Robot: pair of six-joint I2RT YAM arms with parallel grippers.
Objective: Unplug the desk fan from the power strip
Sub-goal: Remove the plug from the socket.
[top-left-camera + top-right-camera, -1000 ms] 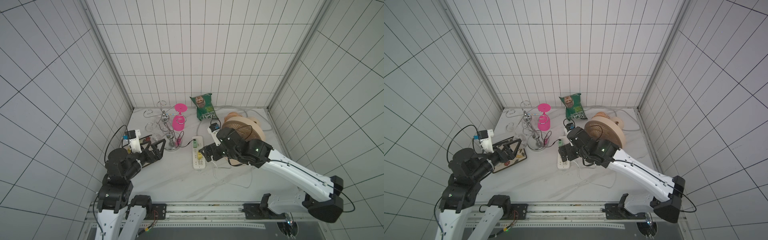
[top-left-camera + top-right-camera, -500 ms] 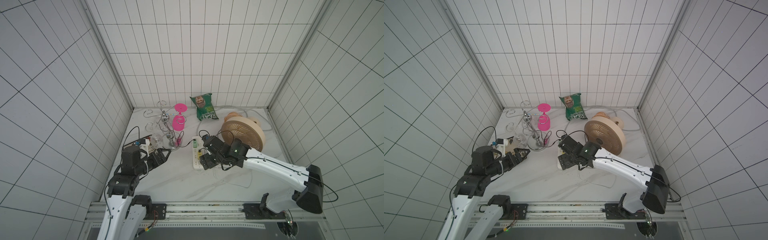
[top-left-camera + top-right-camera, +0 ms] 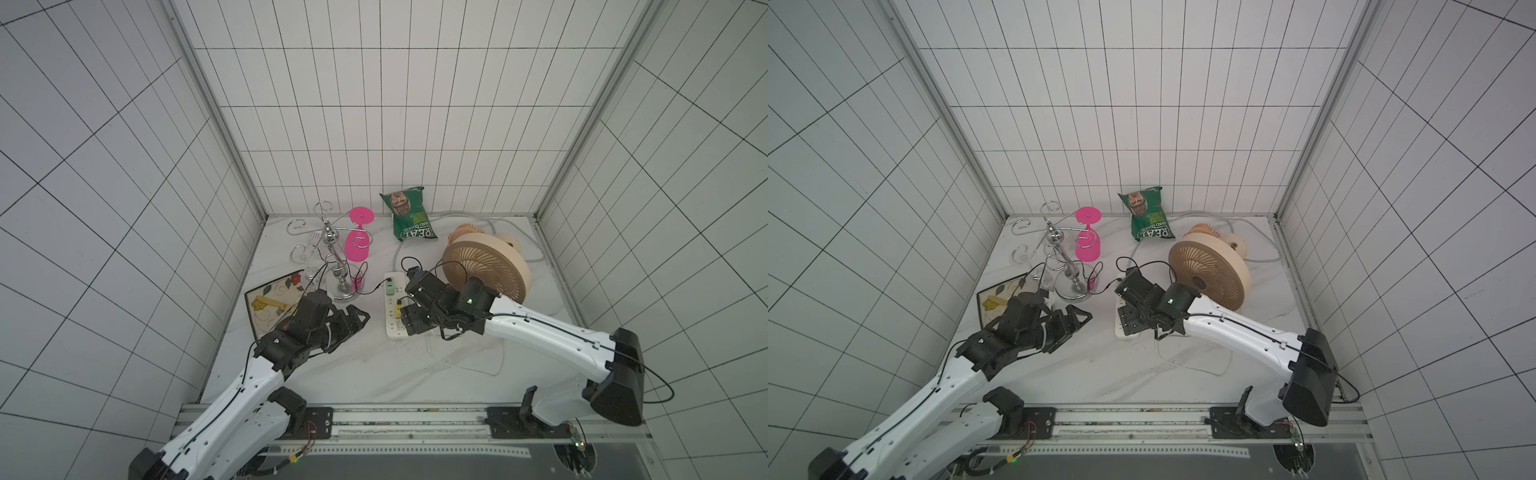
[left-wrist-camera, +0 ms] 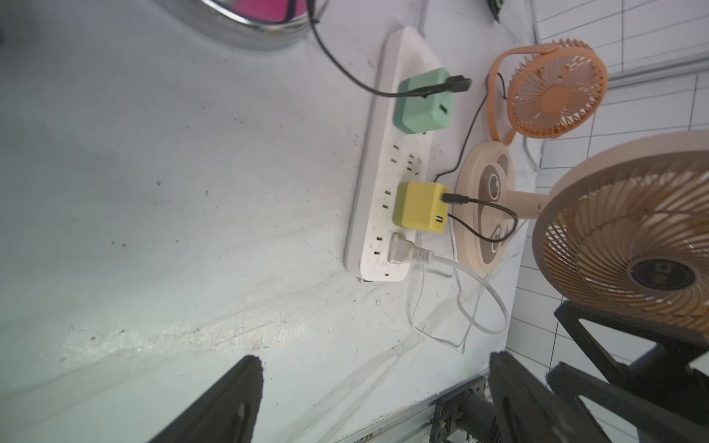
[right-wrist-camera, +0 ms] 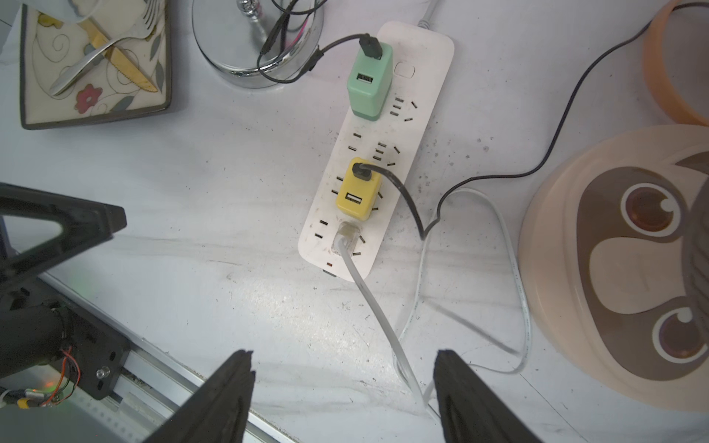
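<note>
Hanging over the near end of the strip (image 5: 414, 115), the right claw (image 5: 343, 356) is open. The fan's thin white cord (image 5: 383, 326) runs between its two fingers (image 5: 230, 387), and I cannot tell if they touch it. The white plug (image 5: 349, 232) sits in the last socket of the strip, just beside a yellow charger (image 5: 358, 190). A green charger (image 5: 370, 84) is plugged in at the far end.

The fan (image 3: 486, 270) stands on the worktop (image 3: 374, 374), near the strip's right side, with its round grille tipped toward the arms.

The left claw (image 3: 357, 318) is open too and holds nothing. It hangs between the plate (image 3: 266, 307) and the strip (image 3: 390, 322), apart from both.
</note>
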